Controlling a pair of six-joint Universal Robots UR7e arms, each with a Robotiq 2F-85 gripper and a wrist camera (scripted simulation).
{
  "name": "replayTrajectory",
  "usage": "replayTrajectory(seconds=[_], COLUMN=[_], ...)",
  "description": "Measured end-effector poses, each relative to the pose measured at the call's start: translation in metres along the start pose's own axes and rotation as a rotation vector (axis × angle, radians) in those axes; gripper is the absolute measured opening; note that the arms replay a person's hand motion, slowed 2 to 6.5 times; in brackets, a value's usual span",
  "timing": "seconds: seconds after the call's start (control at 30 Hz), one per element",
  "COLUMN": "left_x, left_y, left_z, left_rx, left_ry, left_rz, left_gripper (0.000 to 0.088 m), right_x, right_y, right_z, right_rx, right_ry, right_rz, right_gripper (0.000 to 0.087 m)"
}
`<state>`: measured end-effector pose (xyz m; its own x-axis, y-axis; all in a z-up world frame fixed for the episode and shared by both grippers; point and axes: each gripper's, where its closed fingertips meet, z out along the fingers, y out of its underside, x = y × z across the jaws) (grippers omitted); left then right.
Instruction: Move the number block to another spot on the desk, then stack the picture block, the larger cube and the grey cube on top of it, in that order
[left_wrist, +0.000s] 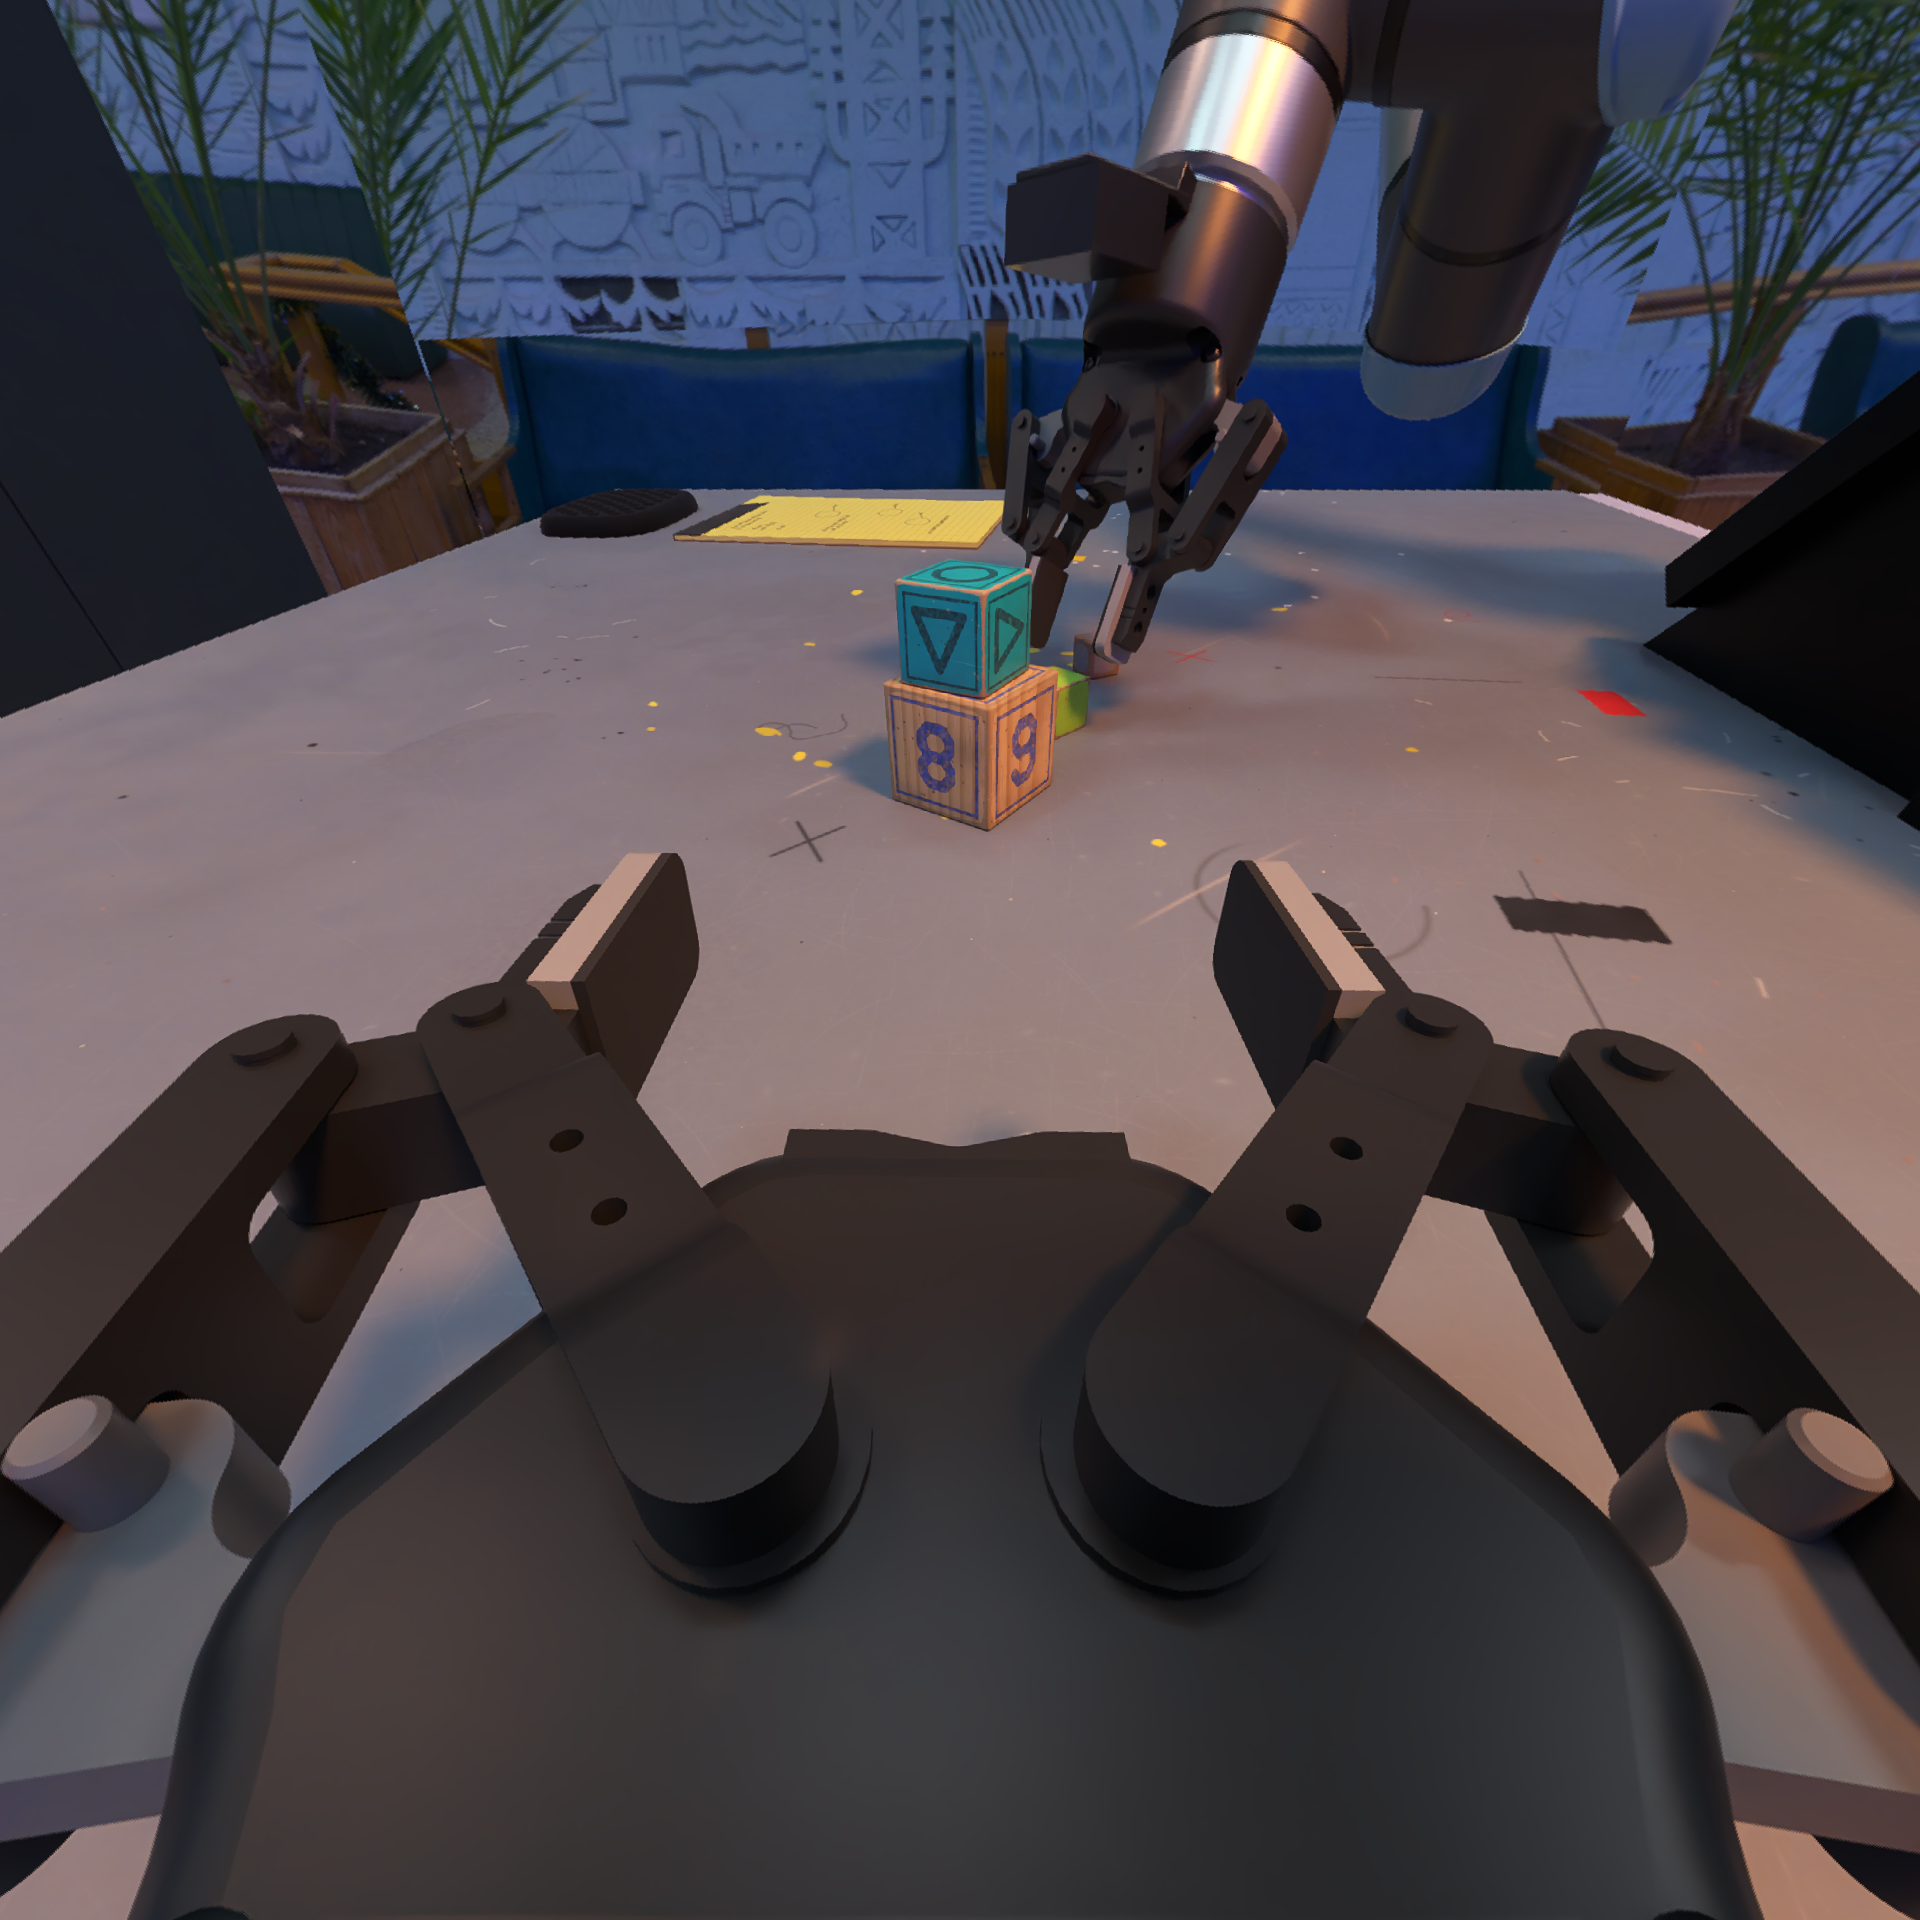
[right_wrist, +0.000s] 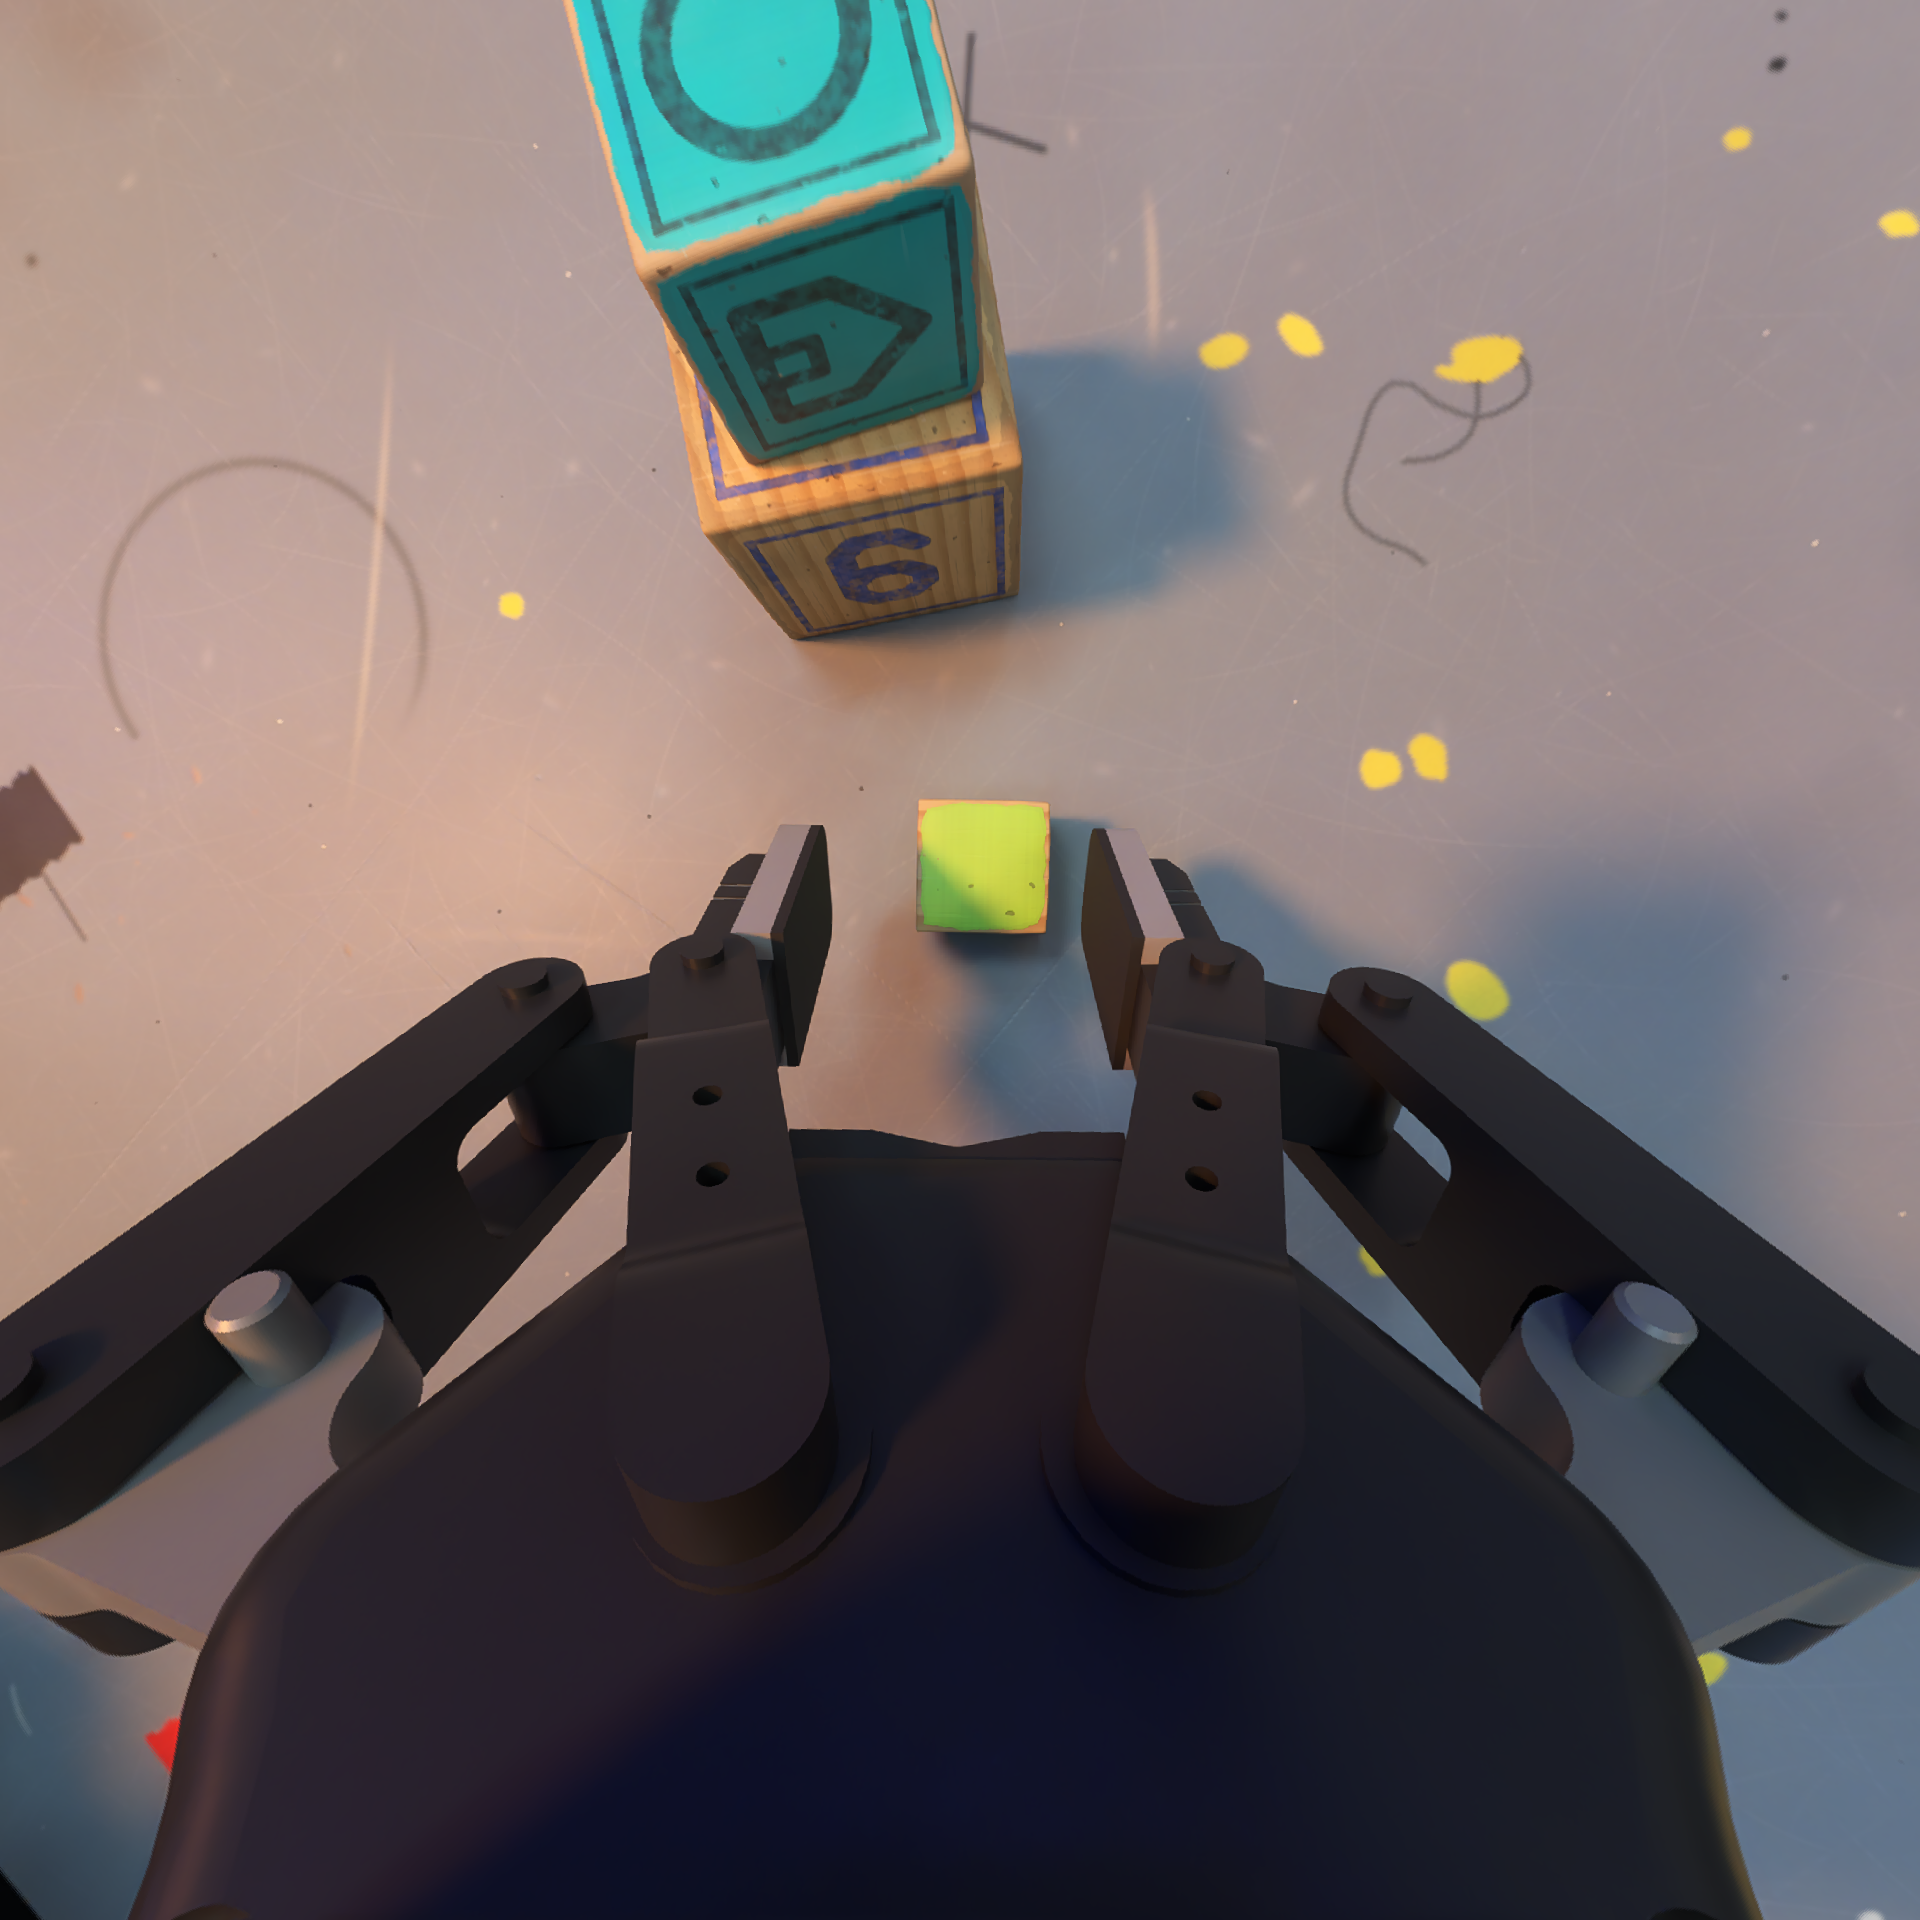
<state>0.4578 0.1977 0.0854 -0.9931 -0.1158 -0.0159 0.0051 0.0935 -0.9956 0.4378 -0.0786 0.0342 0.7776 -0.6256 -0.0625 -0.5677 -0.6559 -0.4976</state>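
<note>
Presently the number block (left_wrist: 971, 750) stands on the grey surface (left_wrist: 416, 831) with the teal picture block (left_wrist: 961, 629) seated on top of it, the upper block turned slightly off square against the lower. The right pincer (right_wrist: 956, 914) is lowered over the green cube (right_wrist: 983, 865), its jaws parted, one finger on either side of the cube and neither pad touching it. The cube sits nearer one finger than the other, so an uneven closure would likely push it sideways or twist it before both pads bear. In the left wrist view, the right pincer (left_wrist: 1091, 623) hangs close behind the stack, one finger just beside the picture block's rear edge; a careless lift or swing toward the stack could clip that block and topple it off the number block. In the same view a small grey-tan piece, possibly the grey cube (left_wrist: 1093, 657), lies at the fingertips, and it cannot be told whether the pincer touches it; a closing finger could knock it away. The green cube is smaller than the picture block's top face, so placement tolerance appears fair, though an early release would risk a bounce. The left pincer (left_wrist: 956, 935) waits wide apart and empty, well clear of the stack. A yellow notepad (left_wrist: 847, 520) lies at the far edge.
</note>
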Motion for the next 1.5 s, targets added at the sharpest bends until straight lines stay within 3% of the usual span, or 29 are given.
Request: replayTrajectory(seconds=[0.3, 0.5, 0.73, 1.5], left_x=[0.0, 0.0, 0.0, 0.001], left_y=[0.0, 0.0, 0.0, 0.0], left_z=[0.0, 0.0, 0.0, 0.0], left_rx=[0.002, 0.001, 0.002, -0.002], left_ry=[-0.005, -0.005, -0.004, 0.001], left_rz=[0.001, 0.001, -0.004, 0.0], left_gripper=[0.0854, 0.0854, 0.0854, 0.0854], right_x=[0.003, 0.005, 0.006, -0.01], right_y=[0.008, 0.011, 0.004, -0.084], right_z=[0.013, 0.018, 0.012, -0.041], right_rx=[0.005, -0.007, -0.005, 0.102], right_ry=[0.0, -0.002, -0.007, -0.02], right_rz=[0.026, 0.015, -0.002, -0.189], right_gripper=[0.0407, 0.0258, 0.026, 0.0259])
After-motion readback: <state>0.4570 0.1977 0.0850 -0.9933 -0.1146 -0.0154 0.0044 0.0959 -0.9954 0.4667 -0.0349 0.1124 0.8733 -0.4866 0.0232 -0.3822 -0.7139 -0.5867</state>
